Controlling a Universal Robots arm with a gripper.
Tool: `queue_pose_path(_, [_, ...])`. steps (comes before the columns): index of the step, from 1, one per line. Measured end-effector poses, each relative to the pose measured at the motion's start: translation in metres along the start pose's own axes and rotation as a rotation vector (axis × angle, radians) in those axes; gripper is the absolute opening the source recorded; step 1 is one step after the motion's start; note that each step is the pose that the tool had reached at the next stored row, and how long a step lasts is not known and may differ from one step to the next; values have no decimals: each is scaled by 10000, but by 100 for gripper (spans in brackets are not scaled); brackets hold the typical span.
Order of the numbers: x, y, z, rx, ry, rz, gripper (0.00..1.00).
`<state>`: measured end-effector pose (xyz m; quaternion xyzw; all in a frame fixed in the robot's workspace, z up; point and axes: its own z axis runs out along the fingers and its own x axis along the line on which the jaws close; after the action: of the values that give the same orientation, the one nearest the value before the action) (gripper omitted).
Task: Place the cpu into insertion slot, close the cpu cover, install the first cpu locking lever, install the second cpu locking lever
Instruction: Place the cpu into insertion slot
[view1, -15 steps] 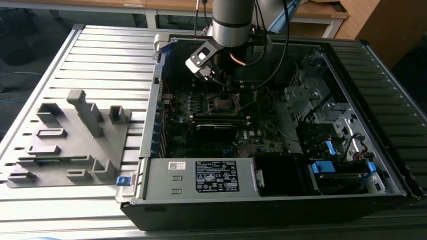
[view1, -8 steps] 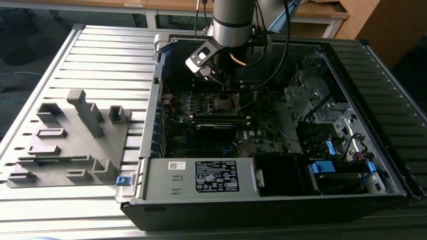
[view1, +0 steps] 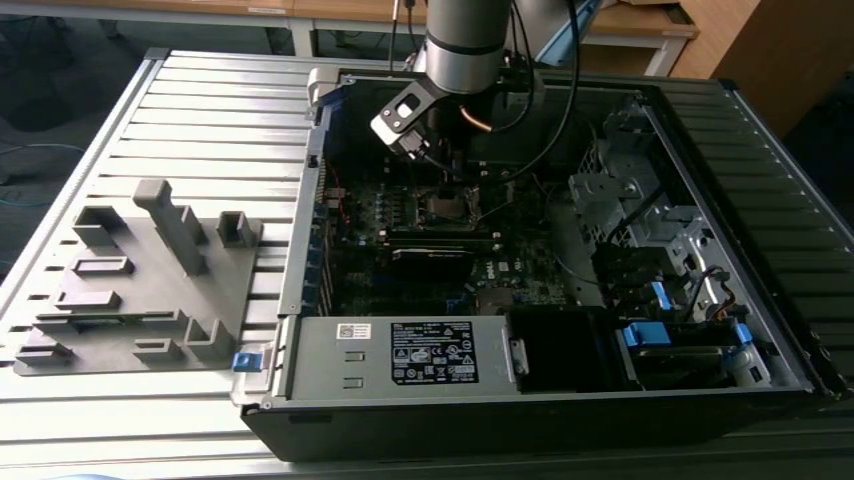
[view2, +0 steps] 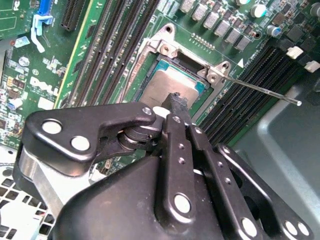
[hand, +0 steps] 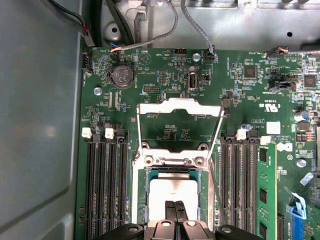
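Resting pressed-together fingers (hand: 171, 212) on the cpu (hand: 161, 192) inside the insertion slot (hand: 141, 196), gripper (hand: 175, 207) is seemingly finishing placement; cpu cover (hand: 150, 107) is standing open.

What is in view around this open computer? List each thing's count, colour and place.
computer case: one, black, open on the table.
fixture tray: one, grey, at the exterior view's left of the case.
power supply box: one, grey with dark label, case's near edge.
motherboard: one, green, inside the case.
insertion slot: one, silver-rimmed, mid-board.
cpu: one, grey, seated in the slot.
cpu cover: one, silver, swung open.
memory slots: several, black, both sides of the slot.
locking levers: two, silver rods, one sticking out over the memory slots.
arm: one, silver, above the case.
claw: one, black, shut, over the cpu.
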<state>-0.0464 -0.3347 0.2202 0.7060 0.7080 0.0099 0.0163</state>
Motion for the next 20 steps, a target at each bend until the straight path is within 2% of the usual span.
queue_pose_path(20, [-1,8,-40,1,-11,1,11])
